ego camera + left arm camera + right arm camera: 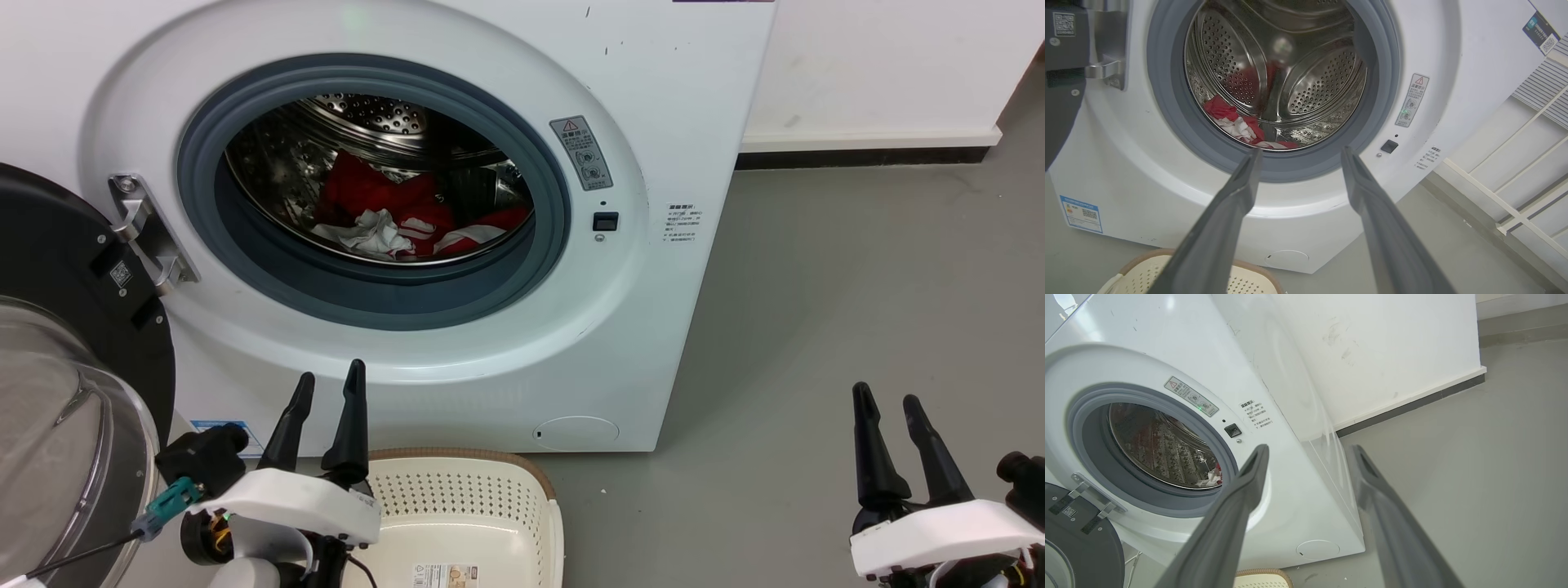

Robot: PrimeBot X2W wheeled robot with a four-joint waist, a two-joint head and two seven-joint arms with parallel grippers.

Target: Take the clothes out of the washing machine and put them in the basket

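Door [49, 269] swung wide on the left, and the washing machine [637, 327] stands open. The clothes [384, 204], red with white patches, lie heaped at the bottom of the drum [367, 114], behind the grey rubber ring [392, 302]. The basket [457, 490] sits on the floor [857, 269] right against the foot of the machine, with no cloth in the part that shows. So nothing looks unloaded yet.

The left pincer [331, 371] hovers below the opening, above the basket's left end, fingers spread and holding nothing. The right pincer [885, 394] hangs well off to the right over the floor, also parted, also empty.

This looks like the first reach, and the left arm is better placed. It should rise over the ring's lower lip, go in parted, sink into the heap where the red bunches, and close on a thick fold, not a thin edge. Lift before drawing back, so cloth doesn't drag on the ring or snag the hinge [147, 233], then lower straight into the basket.
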